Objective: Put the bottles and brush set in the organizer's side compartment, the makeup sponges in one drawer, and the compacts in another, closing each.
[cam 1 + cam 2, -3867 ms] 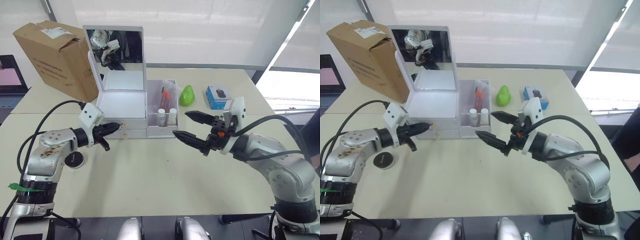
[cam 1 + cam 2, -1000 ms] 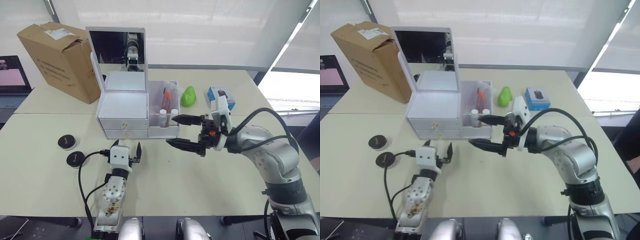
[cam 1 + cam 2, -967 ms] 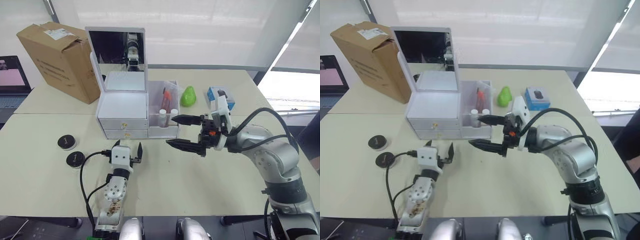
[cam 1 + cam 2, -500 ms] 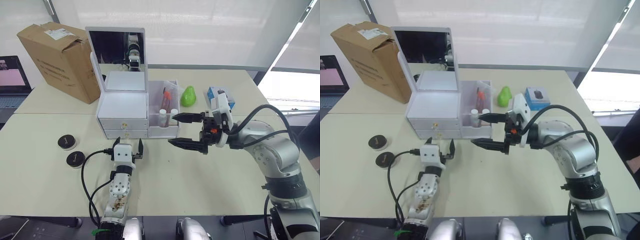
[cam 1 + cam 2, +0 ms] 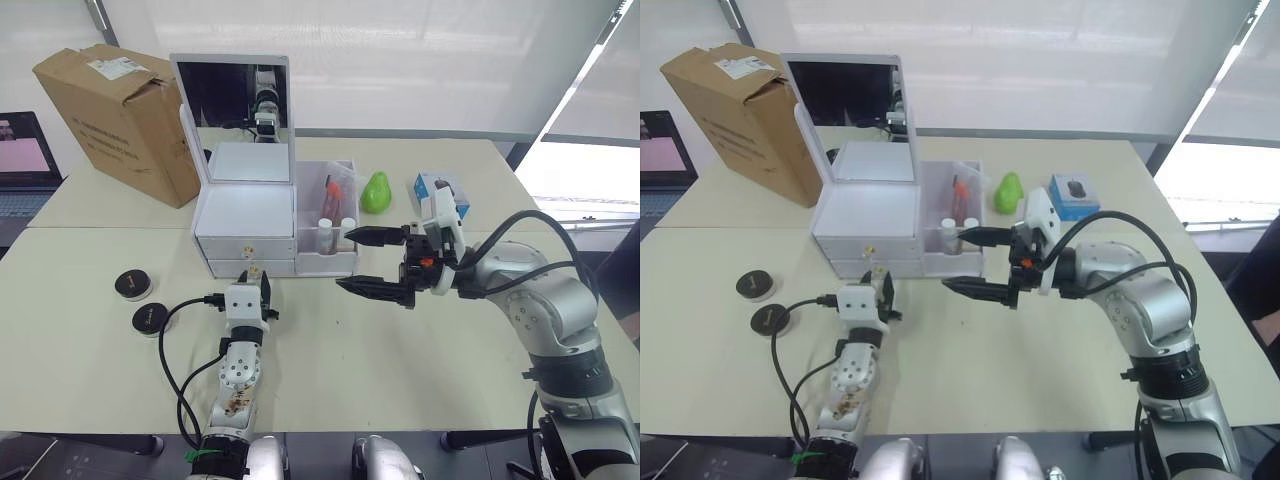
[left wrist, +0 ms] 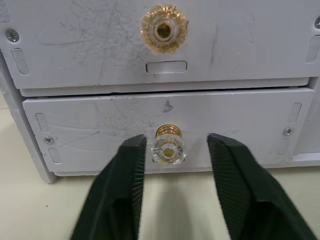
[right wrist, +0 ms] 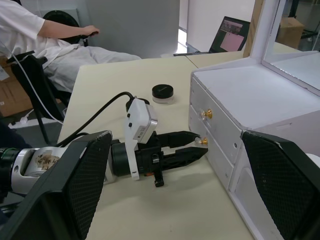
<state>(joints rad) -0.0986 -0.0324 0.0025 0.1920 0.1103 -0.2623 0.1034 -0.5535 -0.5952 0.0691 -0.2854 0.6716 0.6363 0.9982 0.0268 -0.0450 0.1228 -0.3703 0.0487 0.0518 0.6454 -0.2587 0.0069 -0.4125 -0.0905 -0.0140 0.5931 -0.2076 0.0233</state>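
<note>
The white organizer stands with its mirror lid up and both drawers pushed in. My left gripper is open at the lower drawer, one finger on each side of its glass knob, without pinching it. The clear side compartment holds two white-capped bottles and a red-handled brush set. Two black compacts lie on the table to the left. A green teardrop sponge sits to the right of the compartment. My right gripper hovers open just right of the compartment, holding nothing.
A cardboard box stands back left beside the organizer, with a laptop further left. A blue box lies back right. A person sits beyond the table in the right wrist view. The left arm's cable trails over the table.
My left gripper has moved forward to the organizer's lower drawer, and its fingers now flank the knob. The right arm has stayed almost still.
</note>
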